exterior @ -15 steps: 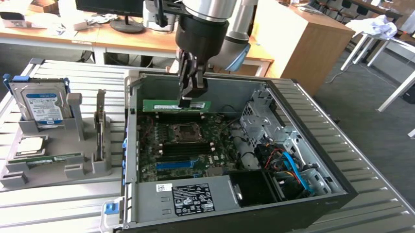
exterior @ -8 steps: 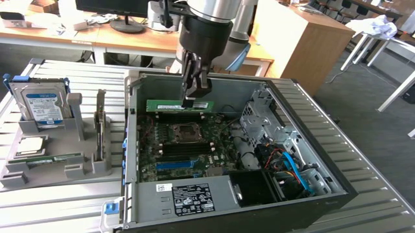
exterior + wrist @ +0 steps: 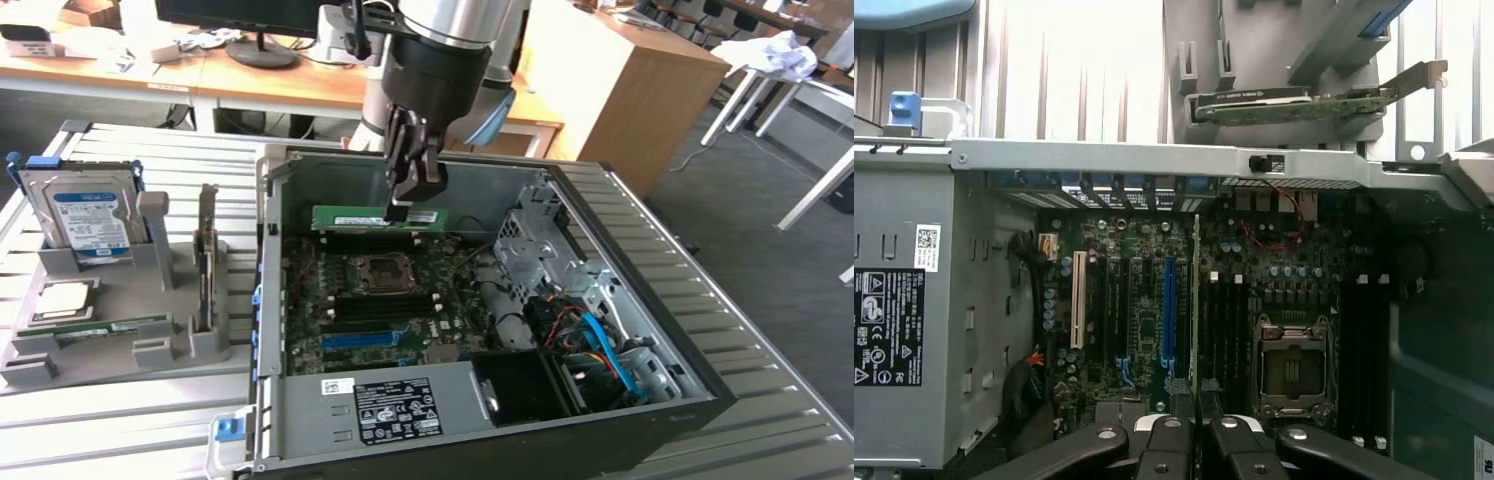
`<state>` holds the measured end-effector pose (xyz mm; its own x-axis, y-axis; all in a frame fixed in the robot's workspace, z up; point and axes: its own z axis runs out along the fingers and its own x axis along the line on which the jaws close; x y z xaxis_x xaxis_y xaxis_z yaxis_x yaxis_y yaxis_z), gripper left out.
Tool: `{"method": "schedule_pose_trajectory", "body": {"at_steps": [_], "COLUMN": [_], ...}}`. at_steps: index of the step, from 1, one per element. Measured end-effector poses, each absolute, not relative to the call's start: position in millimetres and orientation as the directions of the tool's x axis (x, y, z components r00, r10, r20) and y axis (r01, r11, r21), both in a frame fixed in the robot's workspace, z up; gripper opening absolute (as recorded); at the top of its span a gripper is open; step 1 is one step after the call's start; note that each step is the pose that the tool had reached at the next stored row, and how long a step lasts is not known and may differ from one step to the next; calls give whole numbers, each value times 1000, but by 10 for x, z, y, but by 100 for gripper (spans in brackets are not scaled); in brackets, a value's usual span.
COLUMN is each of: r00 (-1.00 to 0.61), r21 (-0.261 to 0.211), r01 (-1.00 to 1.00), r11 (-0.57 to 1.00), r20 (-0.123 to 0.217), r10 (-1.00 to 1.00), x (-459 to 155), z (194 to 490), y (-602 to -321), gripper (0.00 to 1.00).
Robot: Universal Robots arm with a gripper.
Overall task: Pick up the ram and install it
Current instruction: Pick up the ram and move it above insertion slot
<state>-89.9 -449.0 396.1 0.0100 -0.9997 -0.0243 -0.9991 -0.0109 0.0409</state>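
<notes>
Claw [image 3: 400, 207] is nearly closed and pinches the ram [image 3: 374, 217] by its upper long edge, a little off centre toward the exterior view's right; the stick hangs level inside the open computer case [image 3: 694, 395], above the motherboard [image 3: 387, 310] and just behind the processor socket [image 3: 383, 268] as the exterior view shows it; it touches nothing but the claw, as far as I can tell.

I judge the stick light, stiff and thin, with hard smooth faces that could slip in a weak pinch; it looks fragile at the chips and along the contact edge; the bare long edge and flat faces are the safest places to hold, and 1 off-centre grip may let it tilt.

From the wrist view I see the stick edge-on as a thin green line beside the dark memory slots [image 3: 1229, 320]; the fingertips' contact with it is hidden; I cannot tell how high it sits above the slots, nor whether the slot latches stand open.
</notes>
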Motion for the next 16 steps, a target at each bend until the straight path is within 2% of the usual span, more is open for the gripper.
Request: {"method": "schedule_pose_trajectory", "body": {"at_steps": [16], "r00": [10], "r21": [41], "r01": [-999], "r11": [-11], "r20": [-24], "r10": [-1000], "x": [-704], "z": [3962], "y": [-4490], "gripper": [13]}}
